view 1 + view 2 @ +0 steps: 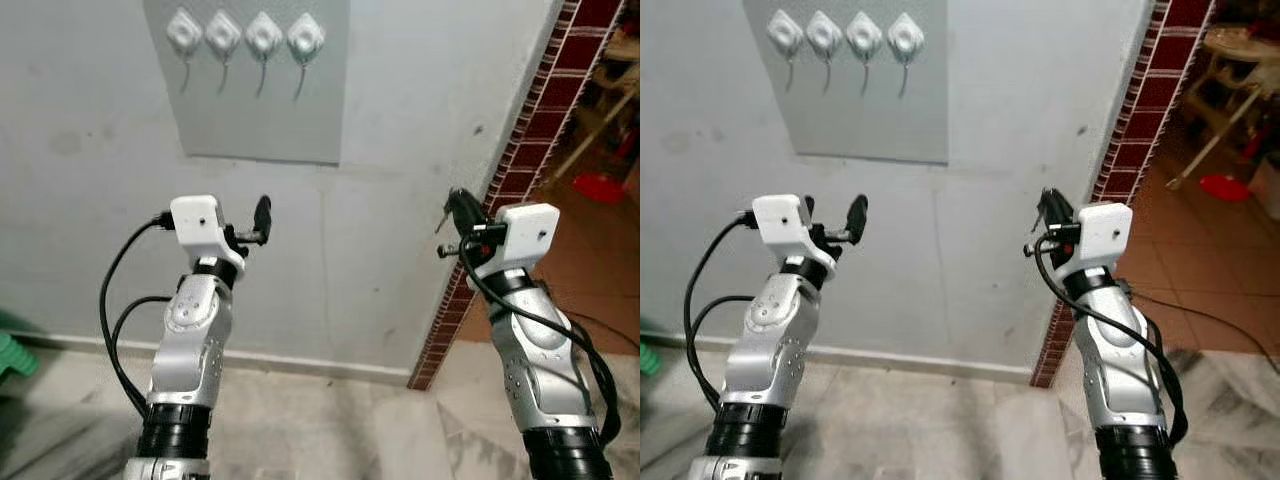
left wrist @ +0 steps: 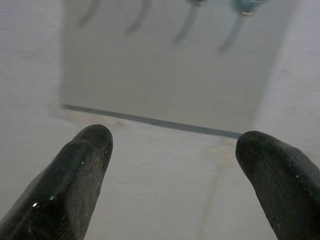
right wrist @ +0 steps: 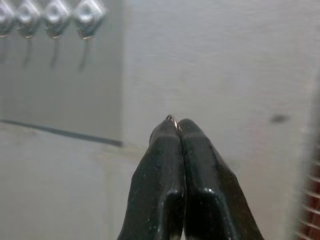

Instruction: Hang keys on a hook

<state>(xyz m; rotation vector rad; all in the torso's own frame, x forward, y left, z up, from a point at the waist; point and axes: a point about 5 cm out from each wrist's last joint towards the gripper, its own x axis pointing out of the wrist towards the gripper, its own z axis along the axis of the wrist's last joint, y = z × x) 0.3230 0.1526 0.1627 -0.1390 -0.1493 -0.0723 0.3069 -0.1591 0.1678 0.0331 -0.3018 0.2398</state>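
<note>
Panel (image 1: 262, 120) of grey on the wall carries 4 white hooks (image 1: 245, 38) in a row. Below its left part, the left gripper (image 1: 262, 222) hovers with fingers spread wide, holding nothing. Below and right of the panel, the right gripper (image 1: 458, 215) is pressed closed on the keys (image 1: 443, 216), whose metal ring peeks between its fingertips.

support: grey panel (image 1: 262, 110) flat on the pale wall (image 1: 400, 200) | on it: four white hooks (image 1: 244, 37) in a row along its top | below: mottled grey floor (image 1: 330, 430)
</note>
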